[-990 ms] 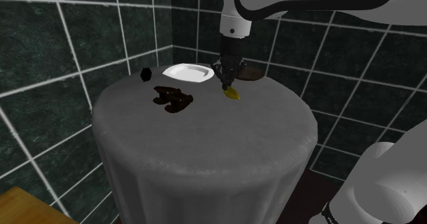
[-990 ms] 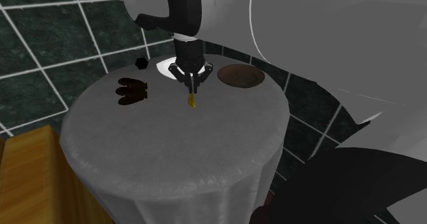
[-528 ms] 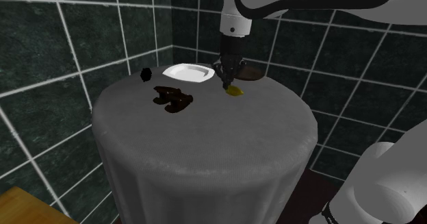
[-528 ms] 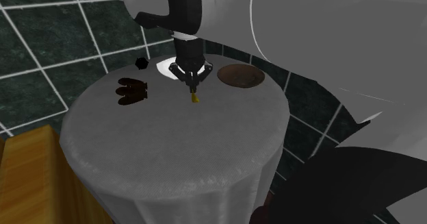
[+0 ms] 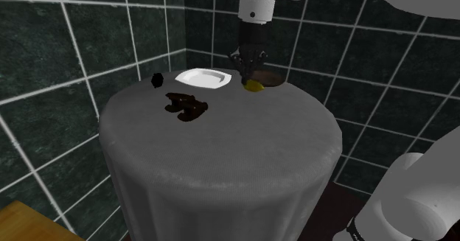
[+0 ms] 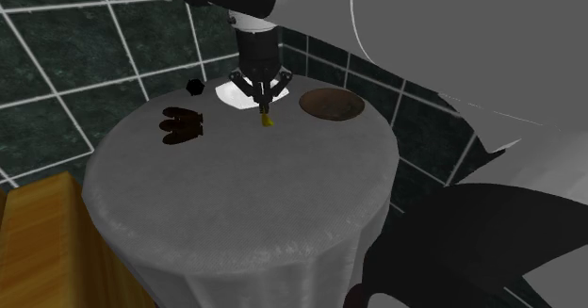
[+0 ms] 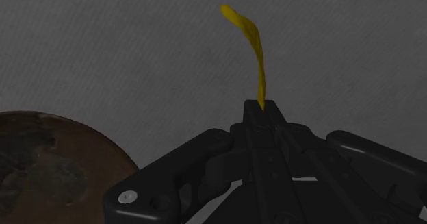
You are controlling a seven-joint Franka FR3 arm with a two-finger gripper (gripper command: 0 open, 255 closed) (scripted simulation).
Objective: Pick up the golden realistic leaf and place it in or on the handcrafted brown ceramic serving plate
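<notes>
The gripper (image 5: 249,76) is clenched on the yellow leaf (image 7: 252,44), pinching 1 end so the rest curls free beyond the fingertips. A thin, limp thing is best taken by its edge like this. It hangs just above the grey table (image 5: 221,158), apparently clear of it, though the gap is hard to judge. The brown plate (image 6: 330,105) lies near, beside the gripper, so a short carry across should bring the leaf over it

there is one yellow leaf (image 5: 255,86), one white plate (image 5: 200,78), one brown plate (image 6: 331,105), one dark brown lump (image 5: 186,106), one small black thing (image 5: 156,79), one round table (image 5: 221,151) and one robot arm (image 5: 256,4).
</notes>
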